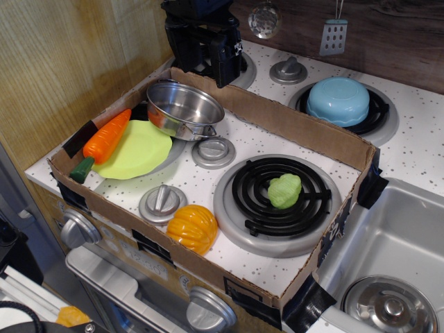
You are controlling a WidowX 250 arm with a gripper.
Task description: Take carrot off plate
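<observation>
Speckled white toy stovetop [201,182] – cardboard-walled – wood panel [62,62] behind

Gripper [220,69] jaw state hidden; pot [184,111] overlaps plate [142,149].

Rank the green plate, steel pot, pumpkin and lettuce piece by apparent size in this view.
1. plate and steel pot, too alike to separate
2. pumpkin, nearer the camera
3. lettuce piece

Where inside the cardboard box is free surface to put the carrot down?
Free: the white strip between plate, knob and burner; also right of the pumpkin. Crowded: the back-left corner with carrot and pot.
</observation>
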